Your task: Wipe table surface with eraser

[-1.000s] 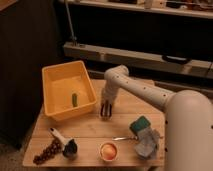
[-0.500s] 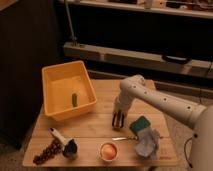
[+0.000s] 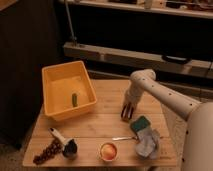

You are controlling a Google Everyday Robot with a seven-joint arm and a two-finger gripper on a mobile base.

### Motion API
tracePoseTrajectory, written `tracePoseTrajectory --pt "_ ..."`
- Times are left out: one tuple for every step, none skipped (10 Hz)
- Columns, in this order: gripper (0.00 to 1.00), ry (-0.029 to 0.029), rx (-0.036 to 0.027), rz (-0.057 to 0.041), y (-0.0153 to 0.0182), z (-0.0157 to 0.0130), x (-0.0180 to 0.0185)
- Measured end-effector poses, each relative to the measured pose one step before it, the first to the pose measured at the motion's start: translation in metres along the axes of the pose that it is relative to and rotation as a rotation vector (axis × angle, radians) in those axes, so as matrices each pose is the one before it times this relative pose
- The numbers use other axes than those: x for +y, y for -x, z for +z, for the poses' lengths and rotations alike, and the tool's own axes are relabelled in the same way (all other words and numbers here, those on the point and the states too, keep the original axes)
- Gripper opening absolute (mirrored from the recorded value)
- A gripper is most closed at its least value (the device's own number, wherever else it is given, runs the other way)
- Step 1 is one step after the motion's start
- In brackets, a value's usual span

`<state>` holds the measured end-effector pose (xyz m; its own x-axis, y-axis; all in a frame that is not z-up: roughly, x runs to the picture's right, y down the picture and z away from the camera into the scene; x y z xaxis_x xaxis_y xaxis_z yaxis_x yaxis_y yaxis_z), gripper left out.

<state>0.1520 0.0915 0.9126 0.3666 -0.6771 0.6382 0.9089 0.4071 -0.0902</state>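
Observation:
A green-topped block that looks like the eraser (image 3: 140,123) lies on the wooden table (image 3: 102,124) at the right, partly on a grey cloth (image 3: 148,142). My gripper (image 3: 127,114) points straight down at the table just left of and slightly behind the eraser, close to the surface. It holds nothing that I can see. The white arm (image 3: 155,92) reaches in from the right.
A yellow bin (image 3: 55,107) with a small green item (image 3: 74,99) stands at the back left. Along the front are dark grapes (image 3: 46,152), a white-handled tool (image 3: 56,135), a dark cup (image 3: 70,148), an orange bowl (image 3: 108,150) and a spoon (image 3: 123,138).
My gripper has moved right across the table, away from the yellow bin and towards the green eraser. The objects on the table have not moved.

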Motion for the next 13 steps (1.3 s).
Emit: tracePoseTrajectory --pt "0.00 0.00030 0.00320 0.00915 -0.01870 -0.00179 -0.00174" --pt "0.00 -0.00379 -0.00063 0.00281 -0.01306 -0.00028 -0.00372" --pt "0.00 -0.00522 -0.00364 -0.00969 -0.00911 0.00214 -0.00975" --pt "0.00 -0.00900 -0.00137 -0.01641 -0.00448 0.00296 -0.01350" --pt "0.00 -0.01373 -0.00560 -0.03042 -0.00097 0.00605 -0.02583" --pt "0.00 -0.01072 -0.00692 -0.03048 0.00362 0.00560 -0.02345" --pt "0.00 -0.00941 -0.00127 -0.02740 0.00319 0.00456 -0.01931" --pt "0.00 -0.01278 -0.00049 -0.04234 0.00433 0.00530 -0.02708" --pt "0.00 -0.00247 -0.00220 -0.05565 0.00978 0.00576 -0.02599" --pt "0.00 0.00215 -0.00399 -0.01987 0.00754 0.00406 -0.01215" --pt "0.00 0.00516 -0.00681 -0.01408 0.00820 0.00592 -0.01161" --pt "0.00 0.00647 -0.00888 -0.00634 0.00853 0.00479 -0.00368" --pt "0.00 0.00553 -0.00746 -0.00289 0.00980 0.00328 0.00017"
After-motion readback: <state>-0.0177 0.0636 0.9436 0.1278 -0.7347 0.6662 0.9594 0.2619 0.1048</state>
